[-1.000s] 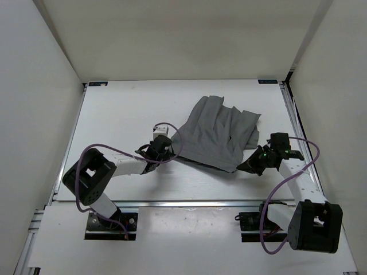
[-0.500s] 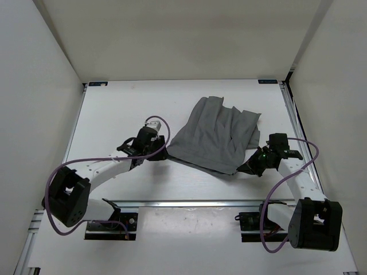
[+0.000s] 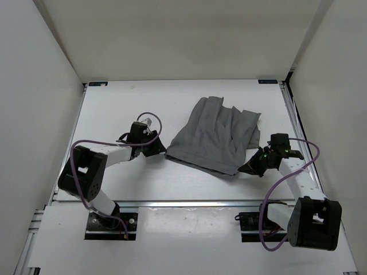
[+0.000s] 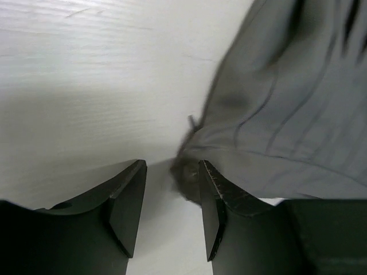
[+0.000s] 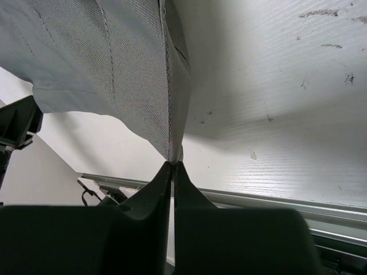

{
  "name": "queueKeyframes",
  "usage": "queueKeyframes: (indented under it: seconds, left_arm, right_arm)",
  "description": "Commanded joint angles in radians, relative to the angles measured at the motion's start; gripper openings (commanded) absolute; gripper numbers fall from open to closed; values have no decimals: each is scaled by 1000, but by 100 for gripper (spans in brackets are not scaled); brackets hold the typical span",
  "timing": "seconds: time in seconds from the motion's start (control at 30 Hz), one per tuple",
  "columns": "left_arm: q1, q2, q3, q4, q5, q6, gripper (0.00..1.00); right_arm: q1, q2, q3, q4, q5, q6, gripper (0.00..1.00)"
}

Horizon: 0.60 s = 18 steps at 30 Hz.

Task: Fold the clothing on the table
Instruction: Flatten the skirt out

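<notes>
The clothing (image 3: 215, 134), a grey pleated skirt, lies folded over on the right half of the white table (image 3: 114, 109). My left gripper (image 3: 158, 150) sits just left of the skirt's near-left corner, jaws open. In the left wrist view that corner (image 4: 186, 172) rests on the table right beside the inner face of the right finger, with bare table between the fingers (image 4: 129, 195). My right gripper (image 3: 245, 168) is shut on the skirt's near-right corner (image 5: 171, 150), where the cloth hangs pinched between the fingertips.
An aluminium rail (image 3: 189, 202) runs along the table's near edge, and another rail (image 3: 295, 126) lines the right side close to my right arm. White walls enclose the table on three sides.
My left gripper has opened and let go of the skirt's near-left corner, which now lies on the table. The left arm drew back to the left. The right gripper stayed put.
</notes>
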Motion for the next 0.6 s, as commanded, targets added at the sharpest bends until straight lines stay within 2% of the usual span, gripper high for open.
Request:
queueKeyframes:
  seconds: [0.0, 0.2, 0.33, 0.4, 0.47, 0.5, 0.57]
  left_arm:
    - [24, 31, 16, 94, 111, -37, 54]
    - [20, 76, -26, 191, 183, -78, 54]
    - [1, 102, -20, 188, 210, -77, 54]
    - [-17, 114, -5, 153, 207, -60, 53]
    - [-44, 119, 28, 50, 190, -17, 50]
    - [-74, 122, 58, -48, 134, 36, 49]
    - [-132, 117, 100, -145, 57, 95, 49]
  right_arm:
    - [-11, -4, 25, -21, 1, -22, 0]
    - [-19, 7, 13, -23, -10, -33, 0]
    - [-13, 10, 13, -20, -1, -24, 0]
    - [-17, 12, 13, -26, -4, -33, 0]
    - [-25, 16, 14, -20, -11, -36, 0]
    - [-24, 13, 16, -17, -16, -34, 0]
    - [-28, 4, 19, -15, -20, -33, 0]
